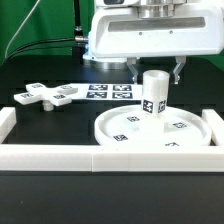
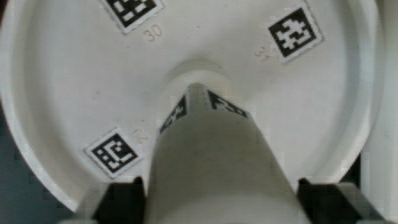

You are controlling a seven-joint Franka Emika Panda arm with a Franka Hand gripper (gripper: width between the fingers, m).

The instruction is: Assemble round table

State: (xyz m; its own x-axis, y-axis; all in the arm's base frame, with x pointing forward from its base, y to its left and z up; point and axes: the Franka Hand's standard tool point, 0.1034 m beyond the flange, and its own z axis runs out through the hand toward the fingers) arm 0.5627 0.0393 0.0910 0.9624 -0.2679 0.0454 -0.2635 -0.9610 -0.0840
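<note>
Standing upright on rimmed disc point(image 1: 200, 135): short white cyl point(image 1: 154, 90) w/ b&w tag point(image 1: 150, 107).

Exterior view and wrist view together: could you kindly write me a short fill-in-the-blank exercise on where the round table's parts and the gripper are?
1. The short cylinder stands ____ on the round disc.
2. The gripper is ____ on the short cylinder, one finger at each side.
3. The cross-shaped piece lies to the exterior view's ____ of the round disc.

Missing words: upright; shut; left.
</note>
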